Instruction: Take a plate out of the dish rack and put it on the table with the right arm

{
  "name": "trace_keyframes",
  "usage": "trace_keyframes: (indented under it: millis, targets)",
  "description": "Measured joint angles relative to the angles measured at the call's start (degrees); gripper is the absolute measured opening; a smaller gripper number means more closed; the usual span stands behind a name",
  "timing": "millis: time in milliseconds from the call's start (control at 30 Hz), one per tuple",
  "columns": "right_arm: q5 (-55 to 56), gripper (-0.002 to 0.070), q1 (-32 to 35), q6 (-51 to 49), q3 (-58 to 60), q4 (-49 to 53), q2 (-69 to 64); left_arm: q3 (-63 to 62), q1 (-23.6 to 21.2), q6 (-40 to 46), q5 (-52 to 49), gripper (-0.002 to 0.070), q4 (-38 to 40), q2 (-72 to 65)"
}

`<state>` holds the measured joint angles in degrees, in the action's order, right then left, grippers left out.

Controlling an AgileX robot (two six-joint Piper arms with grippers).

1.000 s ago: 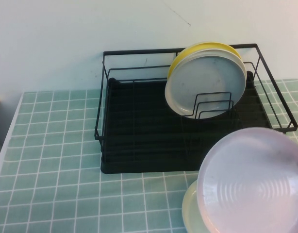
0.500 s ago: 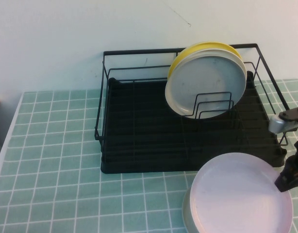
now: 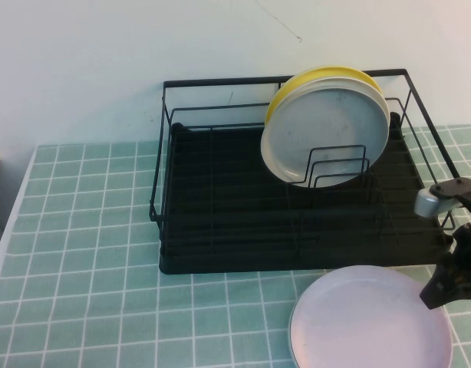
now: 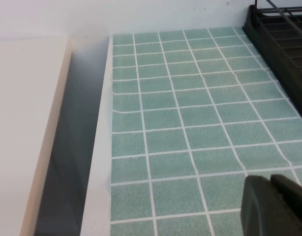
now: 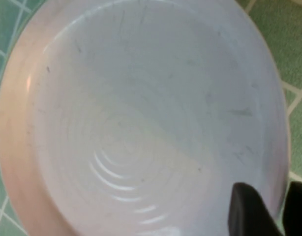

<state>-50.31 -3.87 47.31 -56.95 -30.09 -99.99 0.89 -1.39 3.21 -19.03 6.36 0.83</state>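
Observation:
The pale pink-lilac plate (image 3: 370, 322) lies nearly flat, low over the mint-green tiled table (image 3: 90, 253), just in front of the black dish rack (image 3: 220, 222) at the front right. My right gripper (image 3: 439, 295) is at the plate's right rim. In the right wrist view the plate (image 5: 141, 118) fills the frame, and the gripper (image 5: 269, 196) has one finger on each side of the rim, shut on it. My left gripper (image 4: 271, 196) is shut and empty, low over the tiles to the left of the rack; it is out of the high view.
A grey-white plate (image 3: 327, 130) and a yellow one (image 3: 297, 83) behind it stand upright in the rack's dividers. A thin pale rim (image 3: 294, 337) shows under the pink plate's left edge. The table's left edge (image 4: 99, 162) drops to a white ledge.
The plate has gone from raised and tilted close to the camera to low and nearly flat in front of the rack. My right gripper has come into view at its right rim.

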Motion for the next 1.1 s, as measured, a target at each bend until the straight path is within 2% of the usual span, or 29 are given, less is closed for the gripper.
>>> trace_keyframes:
  millis: [133,300,400,500,667,733,1000,1100]
  targets:
    - [0.6,0.0242,0.0,0.1,0.0,-0.8,0.0,0.0,0.0,0.0,0.0,-0.0004,0.0,0.0]
    - [-1.3,0.0270,0.0,0.2,-2.0,-1.1,0.0,0.0,0.0,0.0,0.0,-0.0004,0.0,0.0]
    - [-7.1,0.0269,0.0,0.2,-6.4,0.2,0.0,0.0,0.0,0.1,0.0,-0.0004,0.0,0.0]
    - [-14.9,0.0235,0.0,-2.1,-13.1,1.5,0.0,0.0,0.0,0.1,0.0,-0.0004,0.0,0.0]
    - [-18.2,0.0073,0.0,-7.3,-23.8,4.0,1.0,0.0,0.0,0.1,0.0,-0.0004,0.0,0.0]
    - [-18.6,0.0034,0.0,-8.2,-26.1,5.5,2.7,0.0,0.0,0.1,0.0,-0.0004,0.0,0.0]
    - [-20.1,0.0003,0.0,-12.1,-28.3,14.6,14.9,0.0,0.0,0.1,0.0,-0.0004,0.0,0.0]
    - [-17.6,0.0000,0.0,-13.1,-26.3,16.0,21.4,0.0,0.0,0.1,0.0,-0.0004,0.0,0.0]
